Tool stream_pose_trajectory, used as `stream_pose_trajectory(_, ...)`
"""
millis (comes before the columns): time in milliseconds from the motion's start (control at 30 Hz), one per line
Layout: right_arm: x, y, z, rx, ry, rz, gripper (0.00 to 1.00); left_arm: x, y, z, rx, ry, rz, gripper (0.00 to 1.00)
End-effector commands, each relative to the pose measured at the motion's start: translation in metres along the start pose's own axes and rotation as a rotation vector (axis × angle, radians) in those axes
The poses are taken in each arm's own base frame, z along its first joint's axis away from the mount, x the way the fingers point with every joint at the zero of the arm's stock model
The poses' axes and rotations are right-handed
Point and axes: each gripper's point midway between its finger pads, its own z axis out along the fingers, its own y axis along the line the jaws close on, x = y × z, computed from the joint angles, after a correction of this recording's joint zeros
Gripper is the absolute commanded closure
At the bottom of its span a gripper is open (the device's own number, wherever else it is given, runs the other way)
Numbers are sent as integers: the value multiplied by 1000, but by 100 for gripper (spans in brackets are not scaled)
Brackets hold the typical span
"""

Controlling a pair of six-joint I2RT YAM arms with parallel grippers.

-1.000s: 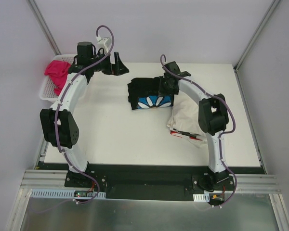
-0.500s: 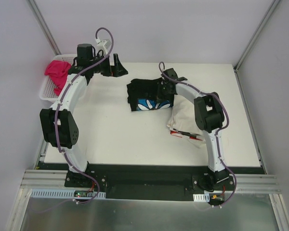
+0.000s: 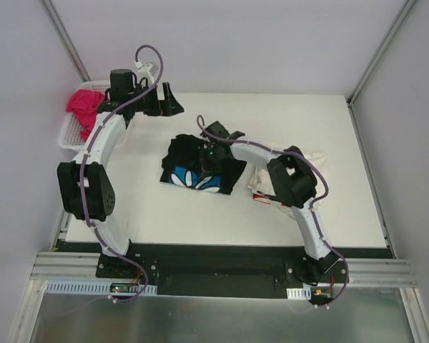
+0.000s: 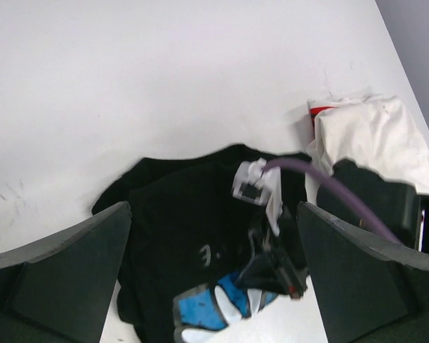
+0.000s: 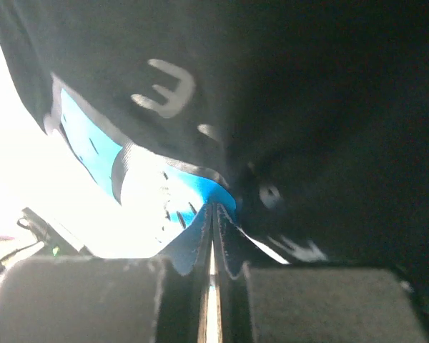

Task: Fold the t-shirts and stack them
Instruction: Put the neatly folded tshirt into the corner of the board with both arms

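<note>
A white mesh basket (image 3: 70, 133) sits off the far-left corner of the table (image 3: 150, 214), with 1 bright pink t-shirt (image 3: 84, 106) heaped in it. Right of centre lies a pile of cream-white t-shirts (image 3: 266, 180), a strip of red showing at its near edge. The elbow of the right arm hangs over this pile and hides much of it from above.

The black t-shirt (image 3: 191, 170) lies rumpled near the middle of the table, just left of the cream pile. Its blue patch with the white daisy faces up on the near side.

The right arm rises from its base at the near right, bends above the cream pile and stretches left, low over the black t-shirt. The right gripper (image 5: 213, 236) has its 2 fingers pinched tight on a fold of the black t-shirt at the blue patch.

The left arm reaches along the left edge to the far side. The left gripper (image 3: 169, 101) is raised beside the basket, its jaws spread wide and holding nothing.
</note>
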Motion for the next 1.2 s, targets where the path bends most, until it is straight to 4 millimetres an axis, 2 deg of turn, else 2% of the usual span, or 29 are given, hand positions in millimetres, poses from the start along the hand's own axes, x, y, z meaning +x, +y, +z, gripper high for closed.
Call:
stream_pose_trajectory(0, 39, 42, -11, -61, 85, -27, 97, -8, -11, -13, 8, -42, 23, 1)
stream_pose_trajectory(33, 46, 41, -9, -62, 99, -27, 96, -7, -11, -13, 8, -44, 17, 1)
stream_pose_trajectory(167, 44, 20, -22, -30, 75, -16, 93, 3, -7, -14, -13, -38, -8, 1)
stream_pose_trajectory(200, 35, 19, -34, -37, 45, -13, 89, 4, -6, -14, -24, -39, -15, 1)
stream_pose_trajectory(267, 36, 13, -46, -35, 35, -11, 84, 6, -7, -16, -23, -38, -16, 1)
stream_pose_trajectory(300, 28, 17, -64, -43, -11, -35, 80, 7, -8, -17, -21, -36, -22, 1)
stream_pose_trajectory(333, 26, 13, -73, -17, -31, -46, 78, 7, -9, -17, -18, -36, -25, 1)
stream_pose_trajectory(367, 22, 13, -82, -11, -51, -60, 77, 10, -10, -18, -16, -33, -31, 1)
stream_pose_trajectory(400, 15, 18, -101, -21, -92, -94, 75, 12, -11, -19, -15, -30, -42, 1)
stream_pose_trajectory(467, 13, 17, -120, -7, -103, -102, 74, 22, -15, -22, -1, -22, -61, 1)
stream_pose_trajectory(500, 9, 19, -135, -15, -132, -112, 73, 23, -18, -23, 7, -28, -71, 1)
stream_pose_trajectory(600, 24, 9, -157, 8, -131, -117, 72, 40, -30, -26, 11, -11, -84, 1)
stream_pose_trajectory(667, 36, 0, -163, 31, -130, -119, 72, 53, -36, -26, -15, -1, -92, 1)
stream_pose_trajectory(700, 40, -1, -173, 32, -150, -126, 70, 61, -48, -23, -5, 15, -99, 1)
stream_pose_trajectory(733, 55, -14, -168, 56, -120, -110, 69, 68, -53, -23, -5, 27, -108, 1)
stream_pose_trajectory(800, 68, -22, -176, 65, -130, -115, 64, 85, -63, -27, 6, 56, -127, 1)
stream_pose_trajectory(867, 90, -44, -167, 98, -116, -102, 59, 106, -69, -35, 3, 105, -143, 1)
stream_pose_trajectory(900, 93, -45, -174, 91, -149, -113, 49, 113, -67, -38, -5, 120, -136, 1)
stream_pose_trajectory(933, 94, -50, -172, 94, -163, -115, 46, 119, -65, -41, -20, 135, -129, 1)
stream_pose_trajectory(967, 107, -62, -166, 110, -137, -101, 39, 127, -63, -47, -41, 166, -133, 1)
stream_pose_trajectory(1100, 122, -75, -156, 103, -122, -81, 35, 127, -62, -49, -35, 214, -68, 1)
stream_pose_trajectory(1167, 123, -73, -150, 80, -121, -76, 35, 115, -57, -41, -34, 226, -31, 1)
